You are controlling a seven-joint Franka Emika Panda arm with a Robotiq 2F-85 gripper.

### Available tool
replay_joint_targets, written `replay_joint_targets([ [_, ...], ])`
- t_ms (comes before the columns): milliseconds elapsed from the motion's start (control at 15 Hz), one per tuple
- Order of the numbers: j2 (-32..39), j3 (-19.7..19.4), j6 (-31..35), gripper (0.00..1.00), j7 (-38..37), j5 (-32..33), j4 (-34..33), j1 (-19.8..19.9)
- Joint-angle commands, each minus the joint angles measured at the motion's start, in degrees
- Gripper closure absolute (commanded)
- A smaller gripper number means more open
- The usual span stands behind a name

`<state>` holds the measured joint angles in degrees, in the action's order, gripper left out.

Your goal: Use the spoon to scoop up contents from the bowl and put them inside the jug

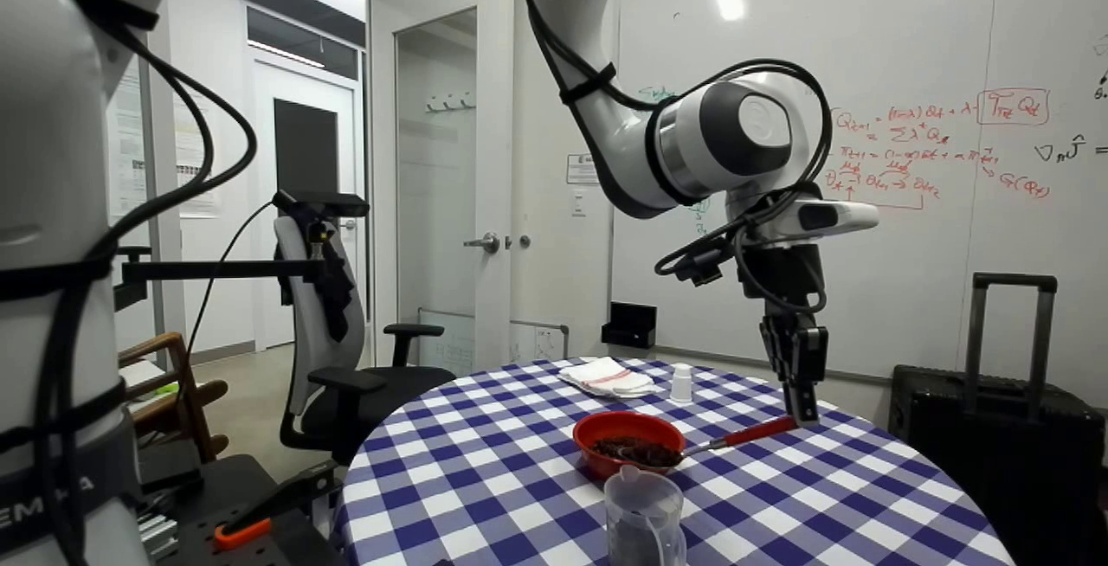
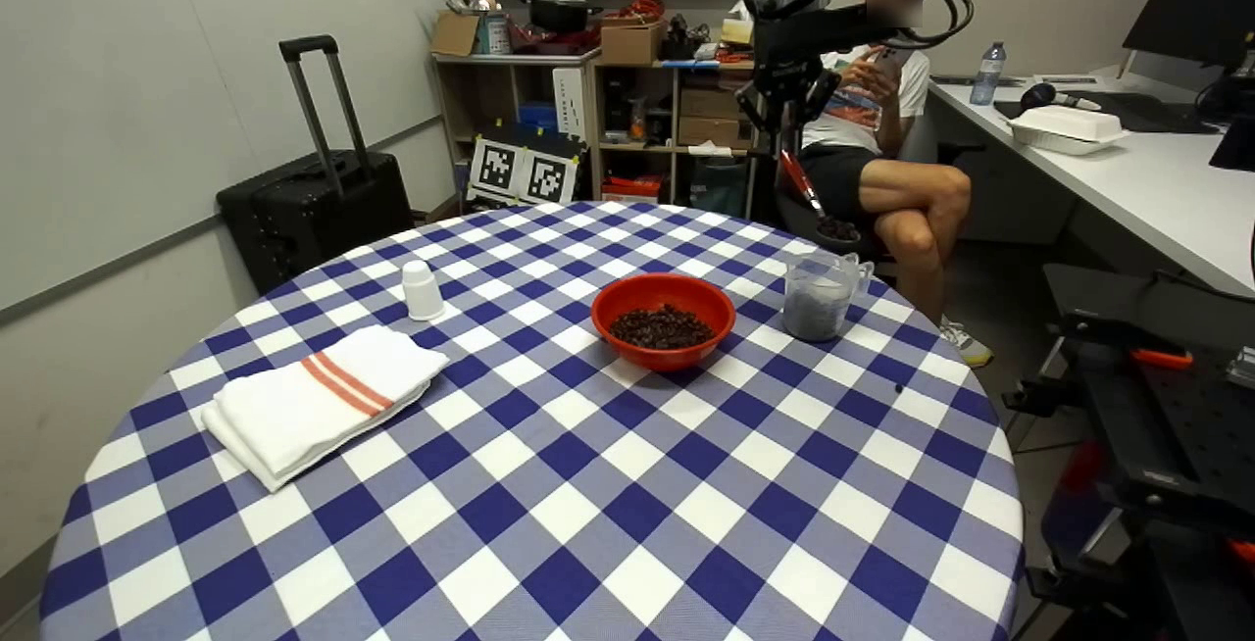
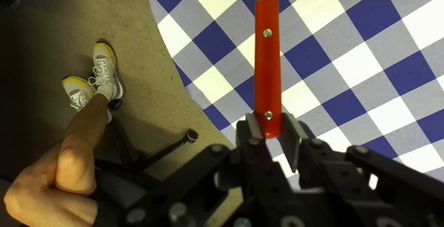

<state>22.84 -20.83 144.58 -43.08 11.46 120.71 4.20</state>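
My gripper (image 1: 805, 414) is shut on the red handle of the spoon (image 1: 755, 433), near the handle's end. In the wrist view the handle (image 3: 267, 60) stands between the finger pads (image 3: 269, 128); the scoop is out of that view. In an exterior view the spoon (image 2: 804, 185) slopes down, its scoop loaded with dark bean-like bits, above and behind the jug. The red bowl (image 2: 662, 357) holds more dark bits; it also shows in an exterior view (image 1: 597, 464). The clear jug (image 1: 642, 518) stands beside the bowl, also here (image 2: 816, 298); I cannot tell what is inside.
A folded white towel (image 2: 324, 406) with red stripes and a small white cup (image 2: 422, 290) stand on the checked round table (image 2: 510, 523). One dark bit (image 2: 898, 388) lies on the cloth. A person (image 2: 863, 151) sits beyond the table edge. A black suitcase (image 1: 995, 436) stands behind.
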Motion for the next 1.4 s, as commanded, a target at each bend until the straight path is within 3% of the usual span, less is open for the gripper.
replay_joint_targets([
  [0,1.9,-1.1,0.6,0.95,-4.1,2.2,-1.7,-1.4],
  [667,3.9,-1.9,0.7,0.95,-11.3,5.3,-1.9,-3.8],
  [1333,4.3,-5.4,-1.5,0.95,-24.3,15.3,-1.2,-8.0],
])
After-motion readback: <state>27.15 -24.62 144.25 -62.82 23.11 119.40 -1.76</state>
